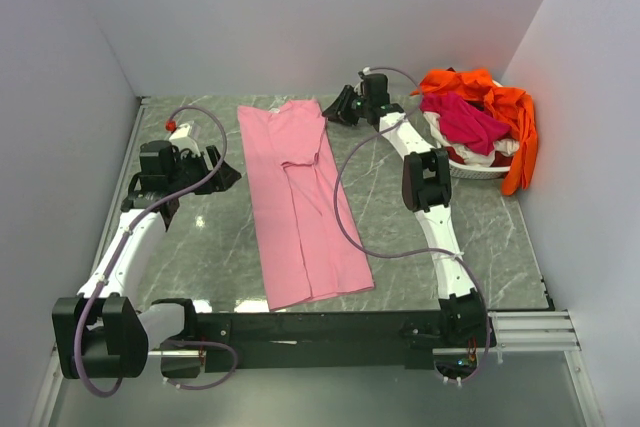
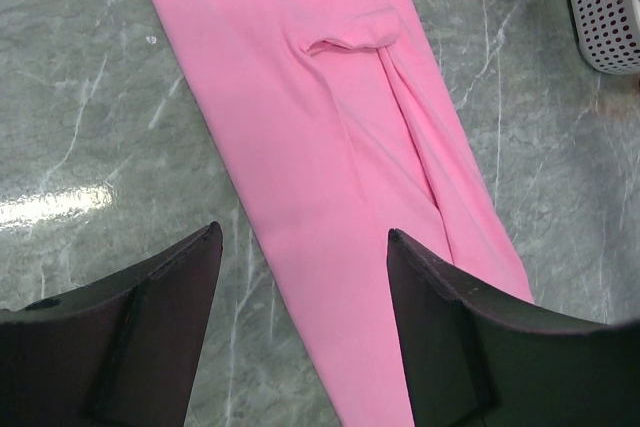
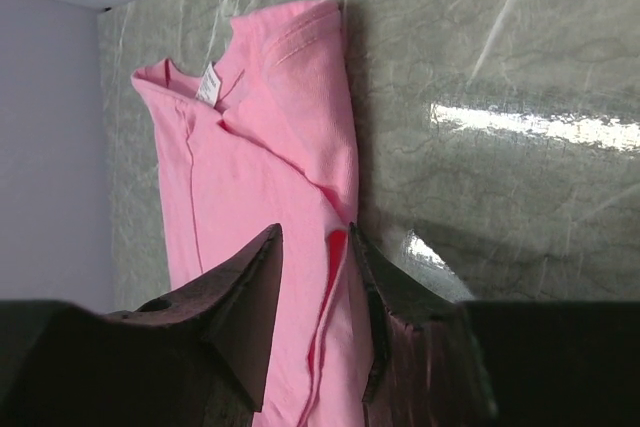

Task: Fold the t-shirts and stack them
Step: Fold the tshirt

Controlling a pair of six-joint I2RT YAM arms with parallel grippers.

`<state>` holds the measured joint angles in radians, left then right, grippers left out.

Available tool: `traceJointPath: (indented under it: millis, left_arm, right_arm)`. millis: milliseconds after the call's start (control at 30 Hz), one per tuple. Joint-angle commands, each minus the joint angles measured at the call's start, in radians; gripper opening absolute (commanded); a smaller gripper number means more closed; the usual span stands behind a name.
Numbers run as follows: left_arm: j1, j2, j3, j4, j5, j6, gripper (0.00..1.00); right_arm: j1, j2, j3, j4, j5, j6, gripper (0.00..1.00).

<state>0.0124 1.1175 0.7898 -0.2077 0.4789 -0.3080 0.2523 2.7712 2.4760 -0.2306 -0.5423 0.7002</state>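
Top external view shows you the pink t-shirt (image 1: 297,197) lying lengthwise on the table (image 1: 480,237) between the arms, right gripper (image 1: 330,113) narrowed around its far right edge, grip not yet certain, left gripper (image 1: 228,175) spread wide alongside.

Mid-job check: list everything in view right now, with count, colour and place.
pink shirt: 1, light pink, folded into a long strip, flat mid-table
magenta shirt: 1, magenta, bundled in the basket
orange shirt: 1, bright orange, draped over the basket's far and right rim
basket: 1, white, perforated, table's far right corner
table: 1, grey-green marble pattern
left gripper: 1, black, open, at the pink shirt's left side
right gripper: 1, black, jaws narrowly apart astride the pink shirt's edge near its collar
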Motion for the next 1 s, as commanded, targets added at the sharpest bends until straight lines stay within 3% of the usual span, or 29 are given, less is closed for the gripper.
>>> traceJointPath:
  millis: [0, 367, 600, 800, 867, 900, 967]
  left_arm:
    - [-0.003, -0.004, 0.035, 0.010, 0.027, 0.018, 0.73]
    - [-0.003, -0.002, 0.038, 0.010, 0.023, 0.017, 0.73]
    - [-0.003, -0.002, 0.037, 0.008, 0.020, 0.018, 0.73]
    - [-0.003, 0.001, 0.040, 0.007, 0.021, 0.018, 0.72]
    - [-0.002, -0.001, 0.039, 0.007, 0.020, 0.018, 0.73]
    - [-0.002, -0.001, 0.039, 0.007, 0.020, 0.018, 0.73]
    - [-0.002, 0.001, 0.039, 0.007, 0.020, 0.018, 0.73]
  right_arm:
    - [-0.002, 0.014, 0.049, 0.037, 0.005, 0.036, 0.40]
    - [-0.002, 0.028, 0.052, 0.025, 0.018, 0.076, 0.38]
    - [0.001, 0.033, 0.058, 0.027, 0.013, 0.084, 0.29]
    - [0.001, 0.034, 0.060, 0.030, 0.013, 0.088, 0.28]
    - [-0.001, 0.036, 0.064, 0.028, 0.013, 0.082, 0.20]
    - [0.001, 0.034, 0.067, 0.028, 0.013, 0.073, 0.10]
    - [-0.001, 0.030, 0.073, 0.024, 0.010, 0.067, 0.00]
